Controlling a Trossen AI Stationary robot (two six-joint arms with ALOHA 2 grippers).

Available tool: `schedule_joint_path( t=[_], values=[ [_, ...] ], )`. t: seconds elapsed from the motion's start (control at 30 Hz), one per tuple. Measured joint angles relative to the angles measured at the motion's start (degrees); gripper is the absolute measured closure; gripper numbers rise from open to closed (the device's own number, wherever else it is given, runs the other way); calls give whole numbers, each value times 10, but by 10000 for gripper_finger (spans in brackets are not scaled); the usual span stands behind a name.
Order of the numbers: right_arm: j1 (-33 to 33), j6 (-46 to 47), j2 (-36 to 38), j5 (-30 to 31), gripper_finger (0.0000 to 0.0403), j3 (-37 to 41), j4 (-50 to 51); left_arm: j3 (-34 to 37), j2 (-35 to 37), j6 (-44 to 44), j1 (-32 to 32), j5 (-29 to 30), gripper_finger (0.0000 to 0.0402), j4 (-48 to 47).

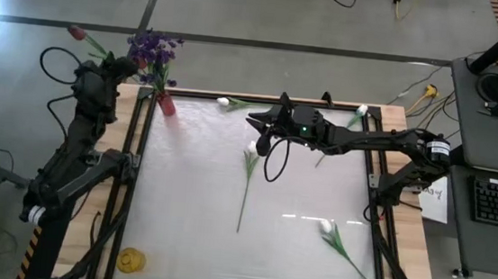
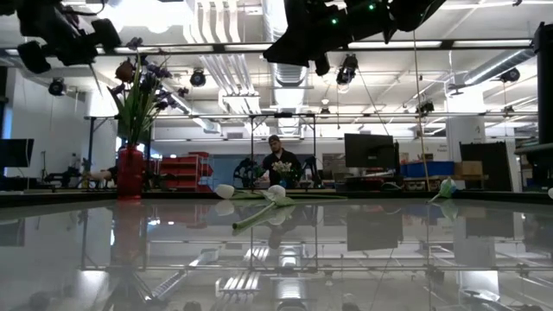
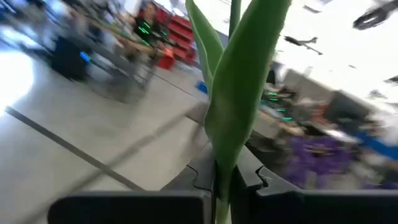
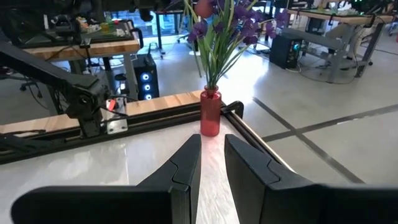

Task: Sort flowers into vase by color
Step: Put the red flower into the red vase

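we log: left gripper [image 3: 227, 180] clenched on the dark red tulip [image 1: 78, 32] stem, off the table's far left corner by the red vase [image 1: 166, 105] of purple blossoms [image 1: 152, 48]. right gripper [image 1: 259, 122] nearly shut, over the table [image 1: 179, 215] near its far edge; white tulip buds [image 1: 325, 227] lie scattered on it.

My left gripper [image 1: 101, 71] sits off the table's far-left corner, just left of the vase [image 1: 166, 105], clamped on a tulip stem [image 3: 231, 124] whose bloom [image 1: 77, 31] reaches out beyond the table edge. The vase stands on the table [image 1: 187, 224] at that corner with a bunch of blossoms [image 1: 153, 48] in it. My right gripper [image 1: 264, 127] hangs over the far middle, above a flower [image 1: 247, 180] lying at centre; another flower [image 1: 230, 103] lies on the far edge, one [image 1: 357, 115] at the far right, one [image 1: 338, 242] near-right.
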State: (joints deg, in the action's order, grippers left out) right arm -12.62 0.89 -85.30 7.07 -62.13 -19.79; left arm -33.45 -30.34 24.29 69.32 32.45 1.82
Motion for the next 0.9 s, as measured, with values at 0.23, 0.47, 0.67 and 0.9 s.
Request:
schedule_joint_path(
  t=[0.23, 0.47, 0.67, 0.9],
  values=[
    [0, 0, 0, 0, 339, 0, 6, 34, 27, 141, 6, -4, 402, -16],
    [0, 0, 0, 0, 339, 1, 16, 72, 41, 108, 6, 108, 402, 18],
    [0, -4, 0, 5, 339, 1, 14, 93, 36, 100, 6, 87, 402, 89],
    [0, -4, 0, 5, 339, 1, 13, 90, 44, 97, 1, 46, 402, 92]
  ],
)
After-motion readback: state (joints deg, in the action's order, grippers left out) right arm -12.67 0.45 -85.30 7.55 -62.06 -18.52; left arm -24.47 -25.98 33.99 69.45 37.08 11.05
